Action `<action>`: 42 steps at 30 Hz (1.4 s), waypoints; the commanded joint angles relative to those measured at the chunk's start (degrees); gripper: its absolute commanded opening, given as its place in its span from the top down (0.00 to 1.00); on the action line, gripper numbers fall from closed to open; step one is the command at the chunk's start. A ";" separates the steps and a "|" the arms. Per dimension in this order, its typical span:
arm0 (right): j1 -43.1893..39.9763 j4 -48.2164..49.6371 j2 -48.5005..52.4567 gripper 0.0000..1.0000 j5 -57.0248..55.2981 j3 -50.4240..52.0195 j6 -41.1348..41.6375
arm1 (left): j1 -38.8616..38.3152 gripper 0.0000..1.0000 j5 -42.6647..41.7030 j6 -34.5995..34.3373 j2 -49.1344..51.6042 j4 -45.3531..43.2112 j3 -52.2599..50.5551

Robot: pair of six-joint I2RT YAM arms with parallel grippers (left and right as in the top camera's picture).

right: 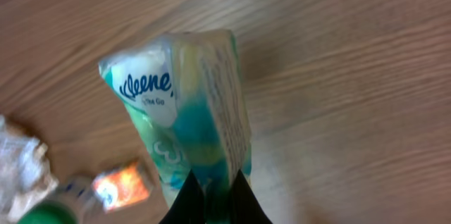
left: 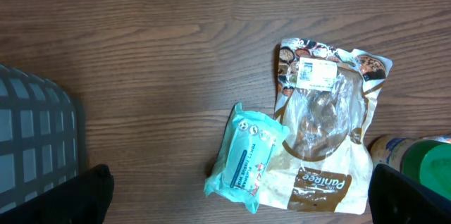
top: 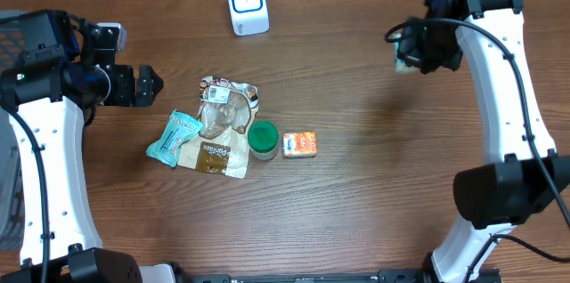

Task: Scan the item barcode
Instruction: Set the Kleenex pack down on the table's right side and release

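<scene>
My right gripper (right: 215, 190) is shut on the bottom edge of a green and white Kleenex tissue pack (right: 189, 97), held up above the table. From overhead the pack (top: 403, 62) shows only as a pale scrap at the right gripper (top: 411, 52), far right of the white and blue barcode scanner (top: 247, 3) at the table's back edge. My left gripper (top: 148, 84) hangs open above the table, left of the pile of items. In the left wrist view its gripper (left: 239, 199) spans wide over a teal wipes pack (left: 246, 155).
A brown and white bread bag (top: 223, 127), the teal wipes pack (top: 175, 137), a green-lidded jar (top: 263, 138) and an orange packet (top: 300, 143) lie grouped mid-table. A grey wire basket (left: 35, 139) stands at the far left edge.
</scene>
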State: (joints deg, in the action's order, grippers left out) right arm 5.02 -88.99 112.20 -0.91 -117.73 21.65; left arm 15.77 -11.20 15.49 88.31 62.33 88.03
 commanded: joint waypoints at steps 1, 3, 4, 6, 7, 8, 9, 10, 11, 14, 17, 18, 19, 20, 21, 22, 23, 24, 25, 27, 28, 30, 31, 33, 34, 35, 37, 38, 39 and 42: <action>-2.08 5.42 0.11 0.96 1.27 9.90 0.85 | -0.04 0.01 -0.66 0.81 -0.33 0.00 1.44; -3.02 9.49 0.11 0.96 1.42 15.21 0.87 | -0.04 0.00 -0.66 0.81 -0.33 0.00 1.44; -3.61 11.69 0.11 0.96 2.01 17.94 0.85 | -0.04 0.00 -0.66 0.81 -0.33 0.00 1.44; -4.76 15.43 0.11 0.96 4.15 22.23 0.55 | -0.04 0.00 -0.66 0.81 -0.33 0.00 1.44; -5.51 17.05 0.11 0.96 5.44 24.06 -0.09 | -0.04 0.00 -0.66 0.81 -0.33 0.00 1.44; -6.47 19.02 0.11 0.96 7.28 26.08 -1.20 | -0.04 0.00 -0.66 0.81 -0.33 0.00 1.44; -7.21 20.31 0.11 0.96 8.68 27.39 -2.05 | -0.04 0.00 -0.66 0.81 -0.33 0.00 1.44; -8.09 21.70 0.11 0.96 10.38 28.76 -2.99 | -0.07 0.00 -0.66 0.81 -0.33 0.00 1.44; -8.72 22.67 0.11 0.96 11.54 29.77 -3.93 | -0.07 0.01 -0.66 0.81 -0.33 0.00 1.44; -10.05 24.87 0.11 0.96 12.13 32.57 -5.31 | -0.04 0.01 -0.66 0.81 -0.33 0.00 1.44; -10.25 25.75 0.15 0.96 11.50 33.77 -5.44 | -0.04 0.00 -0.66 0.81 -0.33 0.00 1.44; -10.25 25.86 0.15 0.96 11.37 33.79 -5.42 | -0.04 0.00 -0.66 0.81 -0.33 0.00 1.44; -10.25 25.94 0.15 0.95 11.26 33.79 -5.42 | -0.04 0.00 -0.66 0.81 -0.33 0.00 1.44; -10.25 25.99 0.15 0.96 11.23 33.79 -5.42 | -0.04 0.01 -0.66 0.81 -0.33 0.00 1.44; -10.25 26.01 0.15 0.96 11.19 33.79 -5.42 | -0.04 0.00 -0.66 0.81 -0.33 0.00 1.44; -10.25 25.99 0.15 0.96 10.99 33.79 -5.42 | -0.04 0.00 -0.66 0.81 -0.33 0.00 1.44; -10.25 25.97 0.15 0.96 10.86 33.79 -5.42 | -0.07 0.00 -0.66 0.81 -0.33 0.00 1.44; -10.25 25.94 0.15 0.96 10.86 33.79 -5.42 | -0.04 0.00 -0.66 0.81 -0.33 0.00 1.44; -10.25 25.92 0.15 0.96 10.86 33.79 -5.42 | -0.04 0.01 -0.66 0.81 -0.33 0.00 1.44; -10.25 25.90 0.15 0.96 10.86 33.79 -5.40 | -0.04 0.01 -0.66 0.81 -0.33 0.00 1.44; -10.25 25.90 0.15 0.96 10.86 33.79 -5.35 | -0.04 0.00 -0.66 0.81 -0.33 0.00 1.44; -10.25 25.77 0.15 0.95 10.84 33.79 -5.20 | -0.04 0.00 -0.66 0.81 -0.33 0.00 1.44; -10.25 25.70 0.15 0.96 10.84 33.79 -5.20 | -0.04 0.00 -0.66 0.81 -0.33 0.00 1.44; -10.25 25.64 0.15 0.94 10.84 33.79 -5.20 | -0.04 0.01 -0.66 0.81 -0.33 0.00 1.44; -10.25 25.55 0.15 0.88 10.82 33.79 -5.20 | -0.04 0.00 -0.66 0.81 -0.33 0.00 1.44; -10.25 25.44 0.15 0.78 10.82 33.79 -5.20 | -0.04 0.01 -0.66 0.81 -0.33 0.00 1.44; -10.25 25.00 0.15 0.55 9.81 33.77 -5.20 | -0.04 0.00 -0.66 0.81 -0.33 0.00 1.44; -10.25 24.57 0.15 0.53 8.79 33.66 -5.20 | -0.07 0.00 -0.66 0.81 -0.33 0.00 1.44; -10.29 23.96 0.13 0.52 8.17 33.33 -5.22 | -0.04 0.00 -0.66 0.81 -0.33 0.00 1.44; -10.36 20.48 0.11 0.53 7.82 30.08 -5.38 | -0.07 0.01 -0.66 0.81 -0.33 0.00 1.44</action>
State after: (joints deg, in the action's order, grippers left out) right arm -5.48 -66.76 112.33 8.45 -84.29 16.45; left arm 15.77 -11.20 15.49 88.31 62.33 88.03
